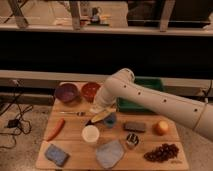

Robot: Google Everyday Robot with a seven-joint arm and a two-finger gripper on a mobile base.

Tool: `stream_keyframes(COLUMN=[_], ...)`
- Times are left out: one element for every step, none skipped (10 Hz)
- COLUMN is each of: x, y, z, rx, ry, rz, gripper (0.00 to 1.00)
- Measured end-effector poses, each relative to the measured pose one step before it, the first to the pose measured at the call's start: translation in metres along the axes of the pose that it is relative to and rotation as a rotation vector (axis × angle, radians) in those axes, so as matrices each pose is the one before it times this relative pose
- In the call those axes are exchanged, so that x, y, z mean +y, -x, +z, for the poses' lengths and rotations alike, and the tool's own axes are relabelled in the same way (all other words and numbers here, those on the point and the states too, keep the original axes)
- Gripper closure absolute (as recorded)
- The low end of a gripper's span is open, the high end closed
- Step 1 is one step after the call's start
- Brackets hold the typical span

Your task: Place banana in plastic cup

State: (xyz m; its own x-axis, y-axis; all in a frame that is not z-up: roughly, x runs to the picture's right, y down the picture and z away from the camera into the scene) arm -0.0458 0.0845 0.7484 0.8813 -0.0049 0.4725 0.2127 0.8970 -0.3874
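No text, labels, brands or numbers readable anywhere; tool (98, 108) holding banana (102, 116), mid-table (75, 150).
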Motion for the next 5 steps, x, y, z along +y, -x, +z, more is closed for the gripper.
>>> stream_keyframes(x=[0.00261, 0.00206, 0.00128, 0.00333, 0.00237], y=[0.00020, -0.00006, -0.00036, -0.00403, -0.00349], z=[0.00459, 0.00442, 0.00282, 0.00194, 0.00115], rx=[-0.00360, -0.00307, -0.00188, -0.00038, 0.00088], ry=[0.01069, 0.01077, 0.00637, 0.00908, 0.00563], rz=[0.00148, 0.00108, 0.00124, 0.01004, 0.00815], gripper=[0.83, 0.83, 0.83, 0.83, 0.83])
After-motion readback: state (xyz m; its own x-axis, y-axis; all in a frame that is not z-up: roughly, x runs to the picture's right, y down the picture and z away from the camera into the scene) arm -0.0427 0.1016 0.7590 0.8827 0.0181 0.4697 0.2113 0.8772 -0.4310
